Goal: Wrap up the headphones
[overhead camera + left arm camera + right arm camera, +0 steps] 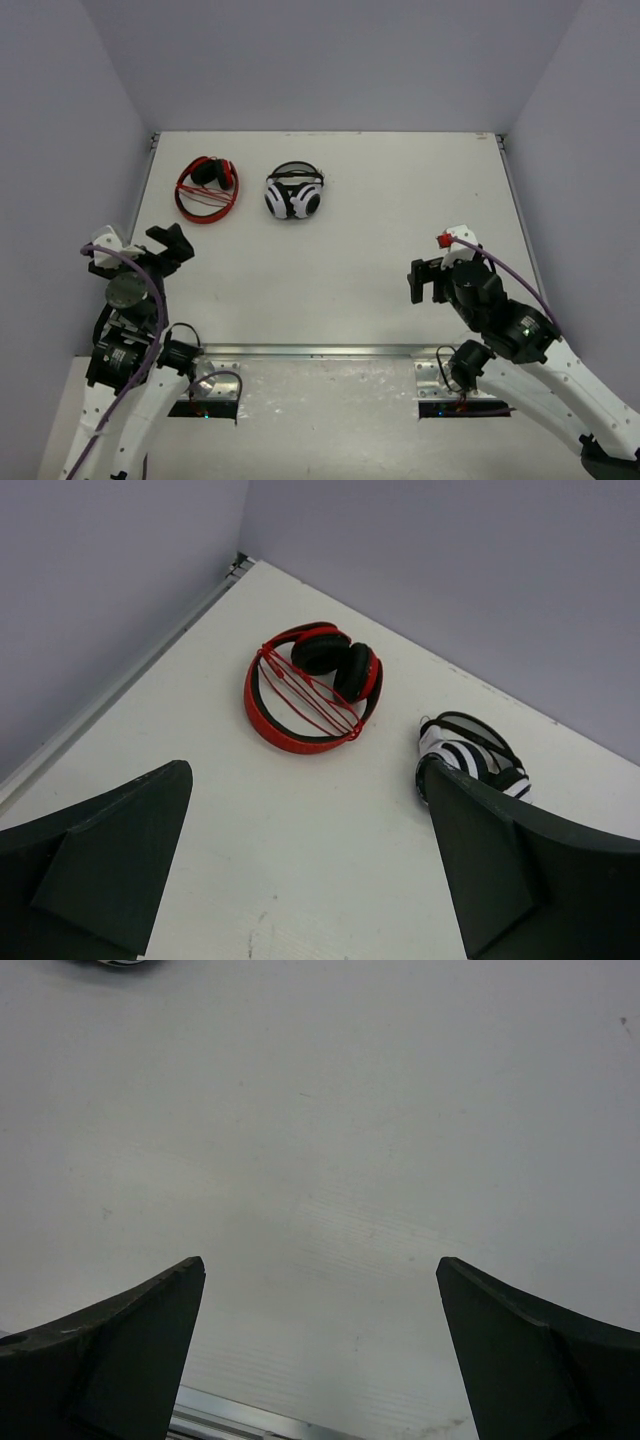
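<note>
Pale walls point(320, 60) close in a white counter point(350, 260). The headphones point(207, 188) lie near its far left corner, red cable point(300, 692) strung across the headband loop, well ahead of the left jaws, which stand wide open and empty. The left arm point(125, 310) is folded at the near left edge, wrist aimed toward them. The white-and-black headphones point(294, 192) sit just to their right. The right arm point(500, 320) crouches by the near right edge, right jaws open, holding nothing; its wrist view cuts the white pair to a sliver.

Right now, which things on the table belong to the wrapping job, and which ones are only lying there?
For the job:
- red headphones
- red cable, strung across their headband

Just lying about:
- white-and-black headphones, beside the red pair, not touching
</note>
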You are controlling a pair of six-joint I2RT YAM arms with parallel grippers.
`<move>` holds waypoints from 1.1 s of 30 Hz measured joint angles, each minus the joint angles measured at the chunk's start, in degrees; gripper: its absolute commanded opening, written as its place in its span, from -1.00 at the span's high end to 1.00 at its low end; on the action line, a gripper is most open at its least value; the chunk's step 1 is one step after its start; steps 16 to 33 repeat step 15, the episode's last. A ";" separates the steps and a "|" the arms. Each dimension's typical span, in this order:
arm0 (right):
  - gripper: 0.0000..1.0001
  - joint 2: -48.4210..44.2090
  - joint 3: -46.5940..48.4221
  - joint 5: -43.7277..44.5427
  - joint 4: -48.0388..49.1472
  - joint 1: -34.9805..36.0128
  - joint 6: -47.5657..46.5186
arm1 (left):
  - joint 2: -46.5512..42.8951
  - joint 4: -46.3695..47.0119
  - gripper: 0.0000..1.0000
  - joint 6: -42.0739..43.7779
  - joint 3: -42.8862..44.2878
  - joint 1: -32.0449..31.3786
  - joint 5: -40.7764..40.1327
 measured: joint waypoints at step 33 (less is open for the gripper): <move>-0.98 1.46 -2.19 0.79 1.86 0.00 3.19 | -0.15 1.05 -1.00 1.22 -0.68 0.00 -0.13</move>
